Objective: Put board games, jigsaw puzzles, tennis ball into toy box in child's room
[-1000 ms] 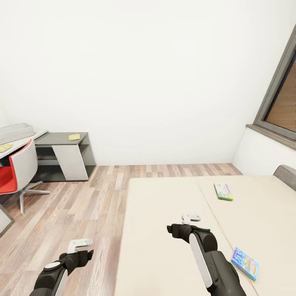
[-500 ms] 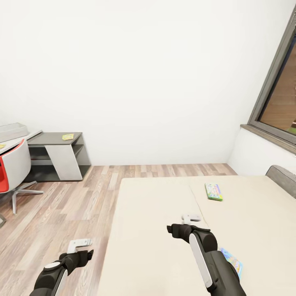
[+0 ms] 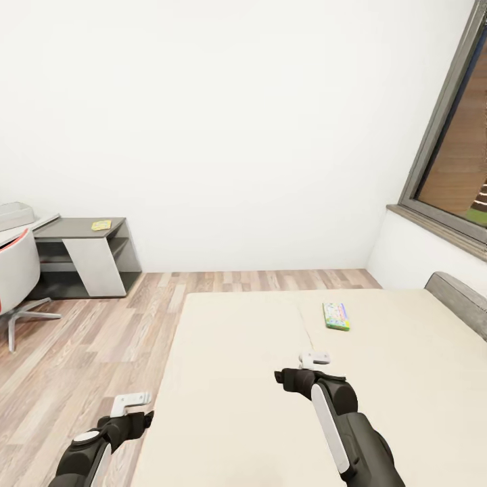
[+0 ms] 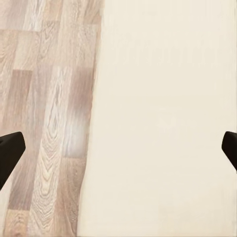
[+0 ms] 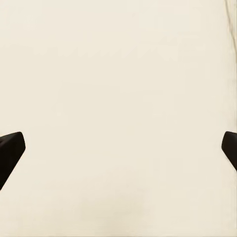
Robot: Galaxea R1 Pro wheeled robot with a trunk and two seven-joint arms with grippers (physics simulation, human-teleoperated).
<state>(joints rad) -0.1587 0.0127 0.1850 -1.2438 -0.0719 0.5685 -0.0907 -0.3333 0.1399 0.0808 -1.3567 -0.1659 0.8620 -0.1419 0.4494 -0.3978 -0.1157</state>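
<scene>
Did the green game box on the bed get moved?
No. The green board game keeps its spot beside the mattress seam on the bed; the whole view shifted, so the camera moved to the right.

No readable text, board game cover print too small to make out; jigsaw puzzle likewise

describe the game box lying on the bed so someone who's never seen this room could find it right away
Start at the wide beige bed under the window. The board game lies flat on the mattress's far half, toward the grey headboard. It's a small green-edged box with a pale blue cover.
</scene>
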